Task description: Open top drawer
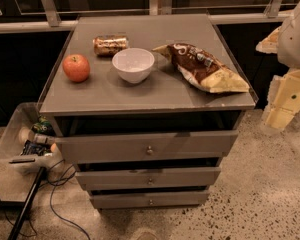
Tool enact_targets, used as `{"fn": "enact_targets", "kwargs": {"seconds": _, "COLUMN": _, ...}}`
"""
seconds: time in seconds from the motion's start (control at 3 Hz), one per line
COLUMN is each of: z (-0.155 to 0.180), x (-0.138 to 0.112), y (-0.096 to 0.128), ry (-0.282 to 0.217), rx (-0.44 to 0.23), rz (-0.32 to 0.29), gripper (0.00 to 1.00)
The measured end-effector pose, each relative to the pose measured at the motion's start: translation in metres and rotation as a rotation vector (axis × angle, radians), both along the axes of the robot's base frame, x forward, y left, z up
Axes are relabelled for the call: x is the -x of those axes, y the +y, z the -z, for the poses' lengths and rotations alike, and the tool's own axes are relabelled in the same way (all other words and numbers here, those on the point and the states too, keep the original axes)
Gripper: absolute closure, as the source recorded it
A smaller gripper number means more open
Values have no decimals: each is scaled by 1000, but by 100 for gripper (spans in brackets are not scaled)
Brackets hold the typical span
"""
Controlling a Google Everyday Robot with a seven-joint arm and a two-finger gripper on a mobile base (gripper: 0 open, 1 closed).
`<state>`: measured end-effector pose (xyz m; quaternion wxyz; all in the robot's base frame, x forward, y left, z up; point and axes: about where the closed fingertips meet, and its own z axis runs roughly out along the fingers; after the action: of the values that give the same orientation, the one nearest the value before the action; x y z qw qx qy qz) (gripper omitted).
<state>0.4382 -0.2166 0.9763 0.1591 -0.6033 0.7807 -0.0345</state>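
The top drawer [147,146] is the widest of three grey-brown fronts, with a small round metal knob [149,150] at its centre. Its front stands forward of the cabinet, with a dark gap above it. Two narrower drawer fronts [149,178] [150,199] sit below it. My gripper [282,109], a cream-coloured part at the right edge of the view, hangs beside the cabinet's right side. It is well apart from the drawer and the knob and holds nothing that I can see. The white arm [296,34] rises above it.
On the cabinet top [140,96] are a red apple [76,67], a can lying on its side [110,44], a white bowl [133,64] and a brown chip bag [205,69]. A clear bin [12,134] with items, cables and a black pole [27,204] are on the floor at left.
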Motion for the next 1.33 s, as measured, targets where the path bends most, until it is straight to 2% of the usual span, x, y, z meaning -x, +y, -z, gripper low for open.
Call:
{"fn": "enact_targets", "kwargs": {"seconds": 0.33, "z": 0, "x": 0, "y": 0, "ry": 0, "rx": 0, "rz": 0, "gripper": 0}}
{"fn": "enact_targets", "kwargs": {"seconds": 0.67, "z": 4, "x": 2, "y": 6, "ry": -14, "rx": -28, "rz": -15, "gripper": 0}}
{"fn": "enact_targets", "kwargs": {"seconds": 1.0, "z": 33, "x": 12, "y": 13, "ry": -24, "rx": -123, "rz": -61, "gripper": 0}}
{"fn": "enact_targets", "kwargs": {"seconds": 1.33, "z": 72, "x": 24, "y": 17, "ry": -48, "rx": -277, "rz": -102, "gripper": 0}}
